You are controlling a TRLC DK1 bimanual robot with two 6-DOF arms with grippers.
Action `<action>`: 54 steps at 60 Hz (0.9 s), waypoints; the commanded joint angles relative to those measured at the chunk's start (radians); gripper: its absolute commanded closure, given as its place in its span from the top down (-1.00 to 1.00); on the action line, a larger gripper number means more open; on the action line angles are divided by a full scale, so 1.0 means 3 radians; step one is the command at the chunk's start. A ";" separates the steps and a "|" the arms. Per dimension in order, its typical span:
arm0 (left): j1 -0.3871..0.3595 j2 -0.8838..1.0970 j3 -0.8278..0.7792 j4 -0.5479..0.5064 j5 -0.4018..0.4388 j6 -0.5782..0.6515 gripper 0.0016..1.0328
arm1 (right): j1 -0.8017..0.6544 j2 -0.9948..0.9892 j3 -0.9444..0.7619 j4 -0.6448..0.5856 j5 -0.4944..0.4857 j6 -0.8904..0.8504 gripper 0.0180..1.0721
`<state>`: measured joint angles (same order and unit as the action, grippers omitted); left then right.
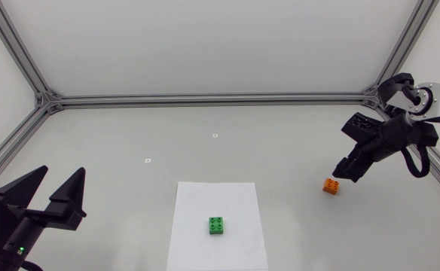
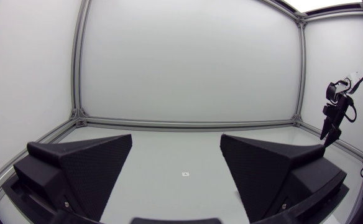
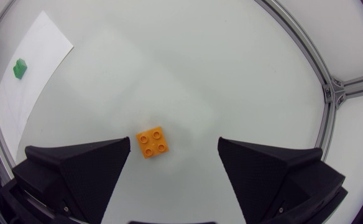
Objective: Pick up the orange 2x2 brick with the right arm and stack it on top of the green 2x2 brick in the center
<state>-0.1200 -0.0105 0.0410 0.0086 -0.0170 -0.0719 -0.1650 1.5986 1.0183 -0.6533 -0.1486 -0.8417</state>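
Note:
The orange 2x2 brick sits studs up on the table at the right. My right gripper hovers just above and beside it, open. From the right wrist view the orange brick lies below, near the inner edge of one finger, with neither finger touching it. A green 2x2 brick rests on the white paper sheet in the middle; it shows small and far off as the green brick in the right wrist view. My left gripper stays open at the table's left front, empty.
An aluminium frame runs along the table's back and side edges. Two small white markers lie on the table behind the paper.

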 commanded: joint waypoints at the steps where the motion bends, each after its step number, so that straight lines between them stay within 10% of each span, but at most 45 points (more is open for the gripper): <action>1: -0.0019 -0.0006 -0.0137 -0.0034 -0.0010 -0.0062 0.92 | 0.0039 -0.0098 -0.0148 0.0102 0.0102 -0.0554 0.91; 16: -0.0019 -0.0006 -0.0137 -0.0034 -0.0010 -0.0067 0.92 | 0.0085 0.0112 0.0200 -0.0640 0.0040 -0.1004 0.90; 54: -0.0019 -0.0006 -0.0137 -0.0034 -0.0010 -0.0067 0.92 | 0.0105 0.0623 0.0241 -0.0471 0.0127 -0.1346 0.90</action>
<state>-0.1200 -0.0105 0.0410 0.0086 -0.0170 -0.0719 -0.1390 1.7592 1.0943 -0.8043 -0.1143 -1.2098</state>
